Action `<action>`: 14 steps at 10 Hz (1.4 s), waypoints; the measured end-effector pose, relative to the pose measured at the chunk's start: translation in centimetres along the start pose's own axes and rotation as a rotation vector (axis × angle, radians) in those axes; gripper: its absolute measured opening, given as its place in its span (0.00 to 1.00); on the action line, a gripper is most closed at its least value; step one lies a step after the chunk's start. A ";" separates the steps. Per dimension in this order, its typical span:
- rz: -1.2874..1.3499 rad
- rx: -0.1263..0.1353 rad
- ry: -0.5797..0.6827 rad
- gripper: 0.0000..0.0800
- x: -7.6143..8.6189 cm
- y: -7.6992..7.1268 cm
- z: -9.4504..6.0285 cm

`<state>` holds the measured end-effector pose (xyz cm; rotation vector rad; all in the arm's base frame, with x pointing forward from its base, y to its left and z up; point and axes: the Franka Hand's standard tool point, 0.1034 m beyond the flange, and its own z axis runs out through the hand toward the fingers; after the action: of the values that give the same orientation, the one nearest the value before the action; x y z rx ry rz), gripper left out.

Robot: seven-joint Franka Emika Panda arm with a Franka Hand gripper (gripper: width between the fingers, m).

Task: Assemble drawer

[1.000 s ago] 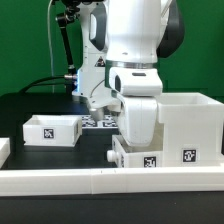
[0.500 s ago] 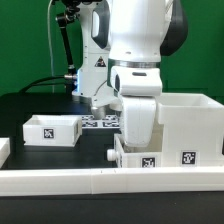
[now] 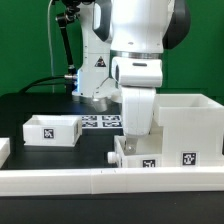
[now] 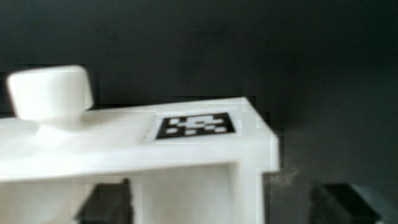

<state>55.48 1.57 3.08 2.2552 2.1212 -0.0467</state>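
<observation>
The drawer's large white housing (image 3: 188,122) stands at the exterior view's right. A small white tray (image 3: 140,158) with a tag sits against its left side, just behind the rail. My gripper (image 3: 136,134) reaches down onto this tray. In the wrist view the tray's front panel (image 4: 169,150) shows a round knob (image 4: 50,92) and a tag (image 4: 196,125). My gripper (image 4: 228,200) is open, its dark fingers (image 4: 107,200) standing on either side of the tray's side wall, with a gap on one side. A second tray (image 3: 52,130) lies at the left.
The long low white rail (image 3: 100,180) runs along the front. The marker board (image 3: 100,121) lies behind the trays near the arm's base. A black stand with cables rises at the back left (image 3: 62,50).
The arm's hand has shifted slightly towards the exterior view's right and a little upward over the tray. The trays and the housing stay where they were.
</observation>
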 end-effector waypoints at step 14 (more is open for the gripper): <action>-0.171 0.022 0.134 0.81 -5.8 4.0 0.7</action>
<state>59.14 -4.44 2.69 2.1384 2.3884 0.0776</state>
